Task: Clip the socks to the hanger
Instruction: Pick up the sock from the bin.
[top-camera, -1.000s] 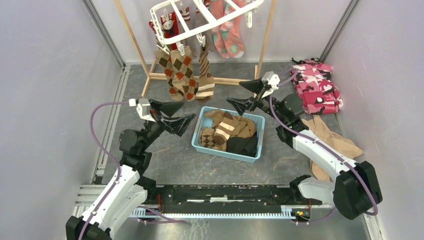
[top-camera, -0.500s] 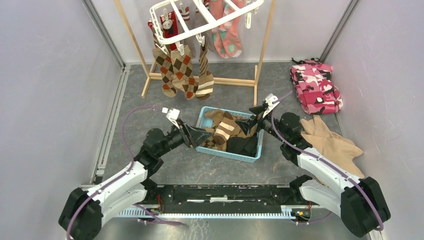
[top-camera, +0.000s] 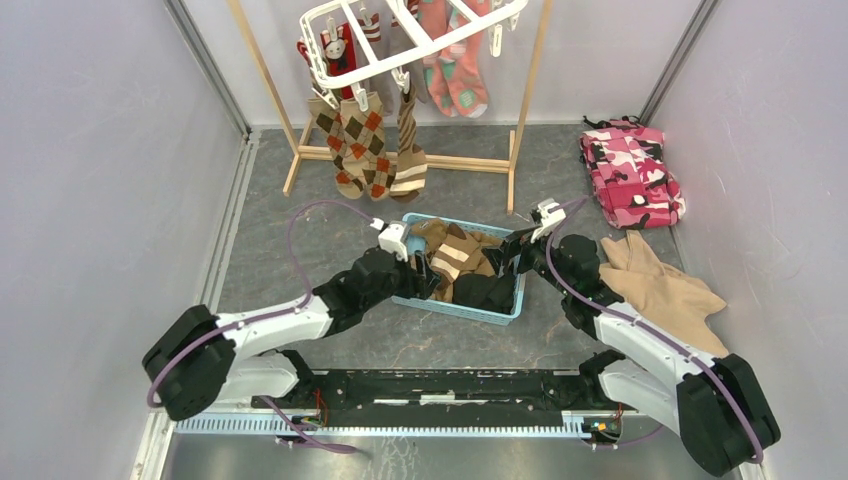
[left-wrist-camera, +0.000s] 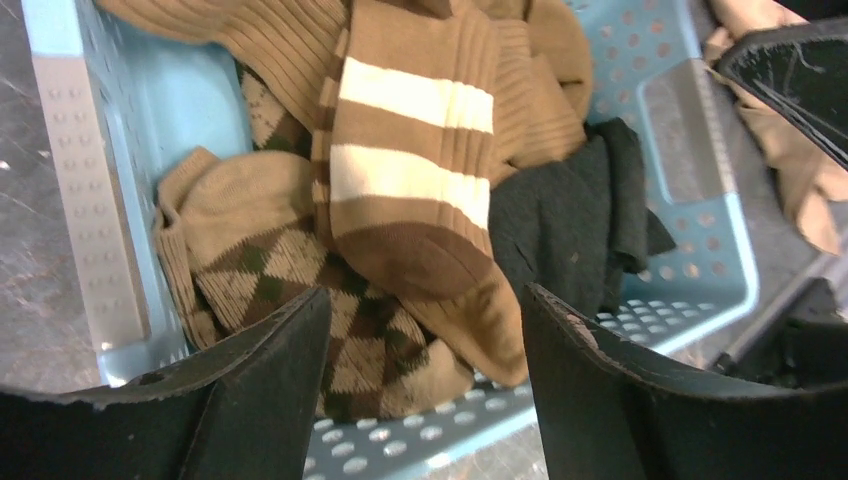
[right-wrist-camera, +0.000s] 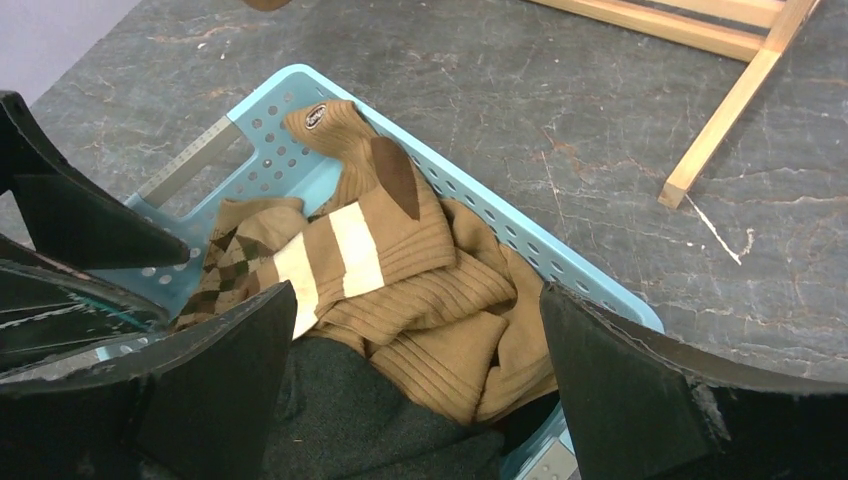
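while a heap of socks (top-camera: 462, 262) lies in the light blue basket (top-camera: 462, 309) at the centre of the top view, more socks hang clipped to the white hanger (top-camera: 437, 40) at the upper middle: two argyle ones (top-camera: 362, 140), a brown striped one (top-camera: 410, 152), and pink and red ones (top-camera: 455, 62) behind them. in the left wrist view a tan sock with cream stripes (left-wrist-camera: 410, 180) lies on top of the heap, an argyle sock (left-wrist-camera: 270, 270) to its lower left and a black sock (left-wrist-camera: 570, 220) to its right, all inside the basket walls (left-wrist-camera: 190, 100).

the left gripper (left-wrist-camera: 415, 310) reaches in from the basket's left side. its jaws stand apart, with the toe of the striped sock showing between them and nothing clamped. the right gripper (right-wrist-camera: 415, 300) hangs over the basket's right end, jaws spread wide above the brown ribbed socks and the black one, also holding nothing. the two grippers face each other across the heap, and the left one's fingers (right-wrist-camera: 80, 220) show at the left edge of the right wrist view.

the hanger hangs from a light wooden stand (top-camera: 440, 160) at the top. on the grey table (top-camera: 300, 220), a pink camouflage cloth (top-camera: 632, 172) lies at the upper right, and a plain beige cloth (top-camera: 660, 290) lies below it, beside the right arm.
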